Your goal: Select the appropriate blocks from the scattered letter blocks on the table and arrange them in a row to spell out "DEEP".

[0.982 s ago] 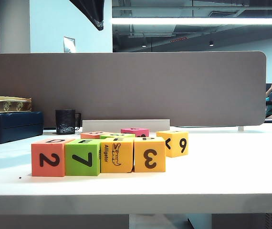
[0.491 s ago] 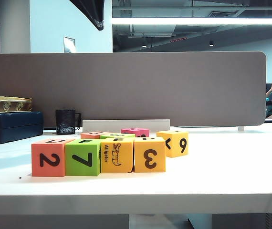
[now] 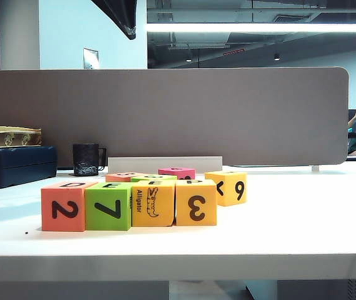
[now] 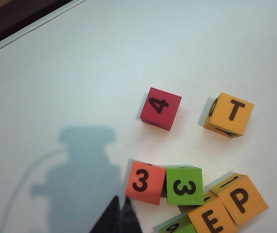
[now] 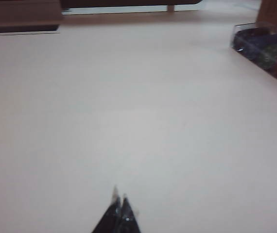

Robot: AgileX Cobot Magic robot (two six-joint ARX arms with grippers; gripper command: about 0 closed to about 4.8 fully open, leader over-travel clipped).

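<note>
Four of the appropriate blocks stand touching in a row near the front of the table: red-orange with 2, lime-green with 7, yellow with the alligator, amber with 3. The left wrist view shows the row's end from above, with tops reading P and E. My left gripper is shut and empty, above bare table beside a red-orange block with 3. My right gripper is shut and empty over bare table. Only my left gripper shows in the exterior view.
Other scattered letter blocks sit behind the row: amber with 6 and T, pink with 4, red-orange 3, green 3. A dark mug, a navy case and a grey partition stand at the back. A clear container lies at the table's side.
</note>
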